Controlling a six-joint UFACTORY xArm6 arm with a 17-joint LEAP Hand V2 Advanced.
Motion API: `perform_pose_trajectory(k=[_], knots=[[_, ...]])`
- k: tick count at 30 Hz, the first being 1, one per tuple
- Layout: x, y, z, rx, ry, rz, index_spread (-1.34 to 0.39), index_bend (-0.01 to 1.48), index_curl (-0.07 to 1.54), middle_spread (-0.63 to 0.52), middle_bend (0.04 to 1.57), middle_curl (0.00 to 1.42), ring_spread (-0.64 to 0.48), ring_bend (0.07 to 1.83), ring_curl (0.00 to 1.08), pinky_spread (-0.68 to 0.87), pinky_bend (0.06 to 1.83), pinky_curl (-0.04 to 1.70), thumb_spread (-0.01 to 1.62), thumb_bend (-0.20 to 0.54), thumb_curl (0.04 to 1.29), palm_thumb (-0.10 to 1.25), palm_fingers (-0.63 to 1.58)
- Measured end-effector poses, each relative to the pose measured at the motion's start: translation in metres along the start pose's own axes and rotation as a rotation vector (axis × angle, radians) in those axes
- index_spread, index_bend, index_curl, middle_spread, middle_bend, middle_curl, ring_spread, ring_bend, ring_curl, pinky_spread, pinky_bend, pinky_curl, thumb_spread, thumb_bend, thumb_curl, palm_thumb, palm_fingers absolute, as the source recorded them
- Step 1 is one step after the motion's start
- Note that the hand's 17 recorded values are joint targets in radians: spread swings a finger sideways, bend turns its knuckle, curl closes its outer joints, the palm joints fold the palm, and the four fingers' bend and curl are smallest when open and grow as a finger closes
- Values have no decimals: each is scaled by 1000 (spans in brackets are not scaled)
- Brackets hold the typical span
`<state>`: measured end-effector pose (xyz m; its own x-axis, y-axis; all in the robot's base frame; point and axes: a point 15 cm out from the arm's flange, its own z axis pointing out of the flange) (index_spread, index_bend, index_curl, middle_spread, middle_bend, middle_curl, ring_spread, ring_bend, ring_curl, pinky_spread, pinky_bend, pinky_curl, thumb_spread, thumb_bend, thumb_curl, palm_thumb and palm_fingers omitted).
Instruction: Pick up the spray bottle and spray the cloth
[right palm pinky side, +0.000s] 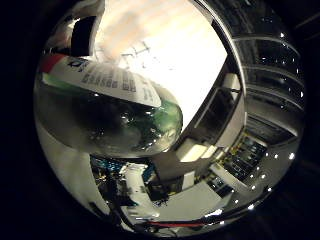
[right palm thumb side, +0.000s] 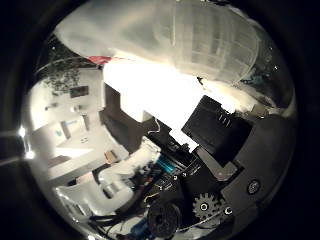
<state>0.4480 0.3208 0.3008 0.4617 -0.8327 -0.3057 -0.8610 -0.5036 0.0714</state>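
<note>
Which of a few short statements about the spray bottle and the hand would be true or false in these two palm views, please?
1. The spray bottle fills much of the little finger side view, so it is close to the palm. True.
2. The bottle's body is opaque black. False: it is clear, with a green tint and reflections showing through.
3. The bottle carries a white printed label with a red stripe at one end. True.
4. A cloth lies spread out in plain sight in both views. False: no cloth can be made out in either view.
5. Black and geared parts of the hand show in the thumb side view. True.
</note>
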Motion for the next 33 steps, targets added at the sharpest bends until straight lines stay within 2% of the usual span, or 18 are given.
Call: perform_pose_trajectory(k=[6, 9, 13, 19, 23, 33], knots=[[-55, -27, -24, 124, -309, -28, -184, 1176, 712, -68, 1357, 580, -152, 1481, 575, -189, 983, 1379, 906, -12, 828, 1092, 1207], [-70, -45, -34, 208, -405, -85, -184, 1176, 713, -68, 1357, 580, -152, 1481, 575, -189, 983, 1379, 913, -12, 830, 1091, 1207], [-78, -56, -31, 253, -528, -142, -184, 1176, 713, -68, 1357, 580, -152, 1481, 575, -189, 983, 1379, 914, -12, 830, 1096, 1207], [-79, -62, 5, 284, -690, -224, -184, 1175, 713, -68, 1357, 580, -152, 1480, 575, -189, 982, 1379, 911, -13, 833, 1086, 1207], [-75, -64, 35, 309, -804, -225, -184, 1174, 711, -68, 1356, 580, -152, 1479, 575, -189, 984, 1374, 909, -13, 836, 1085, 1209], [-82, -67, 107, 260, -940, -219, -184, 1175, 713, -60, 1352, 578, -152, 1479, 575, -187, 986, 1357, 894, -15, 841, 1080, 1208]])
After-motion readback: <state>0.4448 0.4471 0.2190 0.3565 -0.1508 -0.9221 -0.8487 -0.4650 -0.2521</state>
